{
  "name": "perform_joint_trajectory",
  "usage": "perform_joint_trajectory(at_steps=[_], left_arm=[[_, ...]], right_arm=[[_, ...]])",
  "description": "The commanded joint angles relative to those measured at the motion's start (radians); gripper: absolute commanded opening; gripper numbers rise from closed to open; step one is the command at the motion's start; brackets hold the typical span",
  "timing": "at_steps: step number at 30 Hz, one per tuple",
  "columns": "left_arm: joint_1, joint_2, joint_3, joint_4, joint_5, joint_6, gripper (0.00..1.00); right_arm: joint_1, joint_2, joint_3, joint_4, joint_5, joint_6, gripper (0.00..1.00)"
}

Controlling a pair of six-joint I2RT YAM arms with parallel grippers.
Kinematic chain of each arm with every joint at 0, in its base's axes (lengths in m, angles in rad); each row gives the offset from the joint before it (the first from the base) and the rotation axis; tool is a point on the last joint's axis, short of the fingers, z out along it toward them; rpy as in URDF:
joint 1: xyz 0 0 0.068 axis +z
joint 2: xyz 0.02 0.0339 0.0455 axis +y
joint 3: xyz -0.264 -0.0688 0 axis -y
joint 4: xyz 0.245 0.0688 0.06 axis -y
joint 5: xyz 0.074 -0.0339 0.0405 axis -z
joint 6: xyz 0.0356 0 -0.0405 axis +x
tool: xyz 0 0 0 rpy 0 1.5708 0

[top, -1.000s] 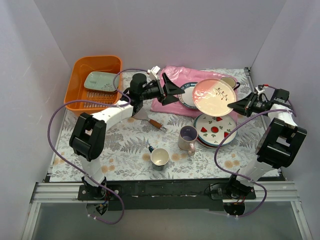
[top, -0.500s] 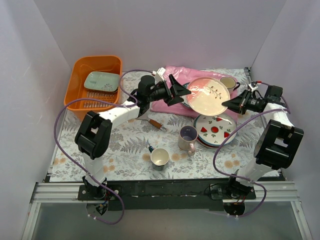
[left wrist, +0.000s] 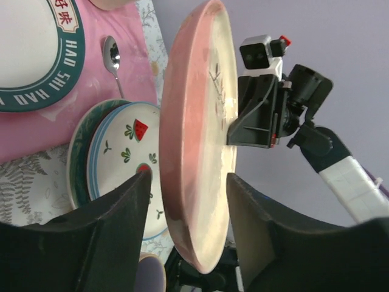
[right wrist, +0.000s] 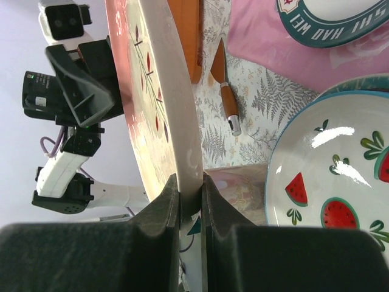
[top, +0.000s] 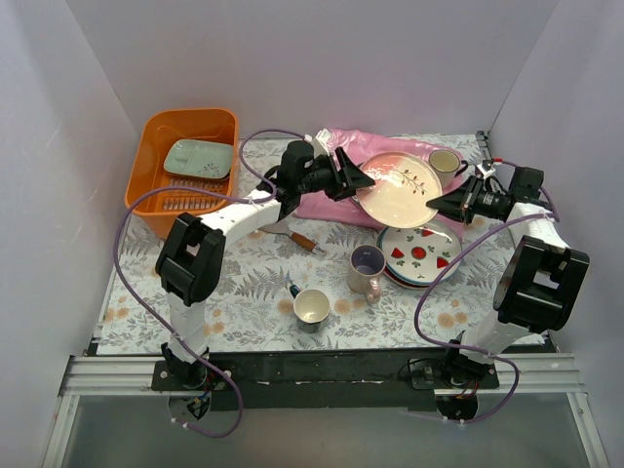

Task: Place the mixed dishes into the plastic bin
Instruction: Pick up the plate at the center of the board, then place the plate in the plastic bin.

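Observation:
The pink plate [top: 398, 187] hangs roughly flat above the table, over the pink cloth [top: 336, 146]. My right gripper [top: 436, 203] is shut on its right rim; in the right wrist view the pads pinch the rim [right wrist: 189, 182]. My left gripper [top: 363, 181] straddles the opposite rim [left wrist: 189, 176], with a gap showing on each side of the plate [left wrist: 194, 152]. The orange plastic bin [top: 156, 132] sits at the back left and holds the mint-green tray-plate [top: 195, 158]. Below the pink plate lies the white plate with red fruit marks [top: 419, 252].
A lilac mug [top: 368, 265] and a grey-white mug [top: 312, 307] stand near the front middle. A cream mug [top: 446, 161] sits at the back right. A wooden-handled knife [top: 302, 239] lies left of the lilac mug. A spoon [left wrist: 112, 58] rests on the cloth.
My left gripper has reached right to the pink plate's left rim and its jaws have narrowed around it. The right gripper has carried the plate slightly left.

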Motion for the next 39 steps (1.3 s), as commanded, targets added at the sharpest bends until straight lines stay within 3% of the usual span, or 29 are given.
perform_joint_trajectory(at_steps=[1,2,3,5,8,9,11,12,15,17,28,39], left_arm=[[-0.014,0.022,0.072,-0.094,-0.005,0.047,0.44],[-0.017,0.028,0.092,-0.11,-0.002,0.049,0.38],[-0.018,0.035,0.098,-0.116,0.002,0.051,0.21],[-0.018,0.041,0.106,-0.116,0.03,0.049,0.0],[-0.012,-0.003,0.082,-0.072,0.03,0.041,0.0],[-0.006,-0.022,0.05,-0.052,0.028,0.031,0.0],[0.023,-0.079,0.01,0.022,0.027,-0.021,0.0],[0.035,-0.1,-0.041,0.049,0.027,-0.04,0.0],[0.084,-0.181,-0.11,0.155,0.021,-0.11,0.0],[0.121,-0.22,-0.159,0.194,0.018,-0.135,0.0],[0.346,-0.451,-0.303,0.194,0.028,-0.149,0.0],[0.6,-0.538,-0.316,0.168,0.048,-0.175,0.0]], right_arm=[[0.014,-0.064,0.006,0.074,-0.152,0.053,0.01],[0.017,-0.068,0.004,0.077,-0.154,0.055,0.01],[0.02,-0.068,0.004,0.08,-0.154,0.059,0.01],[0.022,-0.071,0.003,0.088,-0.155,0.056,0.01],[0.023,-0.072,-0.011,0.13,-0.184,0.063,0.02],[0.022,-0.075,-0.014,0.137,-0.194,0.059,0.18],[0.022,-0.08,-0.009,0.123,-0.194,0.011,0.37],[0.022,-0.084,0.006,0.079,-0.198,-0.028,0.54],[0.025,-0.091,0.033,0.033,-0.189,-0.109,0.72],[0.023,-0.094,0.047,0.019,-0.198,-0.152,0.77],[0.023,-0.11,0.07,-0.004,-0.261,-0.304,0.8],[0.025,-0.117,0.064,-0.043,-0.237,-0.364,0.8]])
